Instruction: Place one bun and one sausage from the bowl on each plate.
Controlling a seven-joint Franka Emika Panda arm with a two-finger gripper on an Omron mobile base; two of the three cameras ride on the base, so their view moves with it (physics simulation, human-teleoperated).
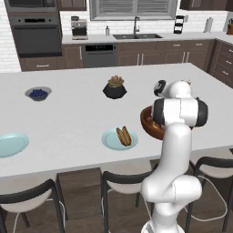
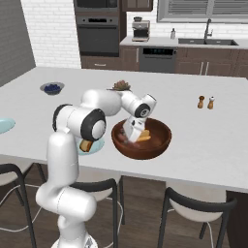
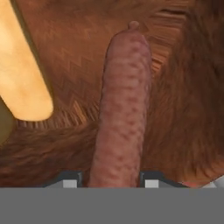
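Note:
My gripper point(image 3: 110, 180) is down inside the brown wooden bowl point(image 2: 162, 140), shut on a sausage point(image 3: 122, 113) that lies lengthwise on the bowl's floor between my fingertips. A bun point(image 3: 22, 74) rests beside it in the bowl, also seen as an orange bun point(image 2: 144, 135) next to the gripper point(image 2: 131, 138). The near plate point(image 1: 108, 139) left of the bowl point(image 1: 148, 122) holds a bun point(image 1: 127, 135). The second plate point(image 1: 11, 144) lies bare at the far left.
A small grey bowl of berries point(image 1: 38, 94) and a black plant pot point(image 1: 114, 88) stand further back on the white island. Salt and pepper shakers point(image 2: 206, 102) stand to the right. Dark stools point(image 1: 123, 179) line the near edge.

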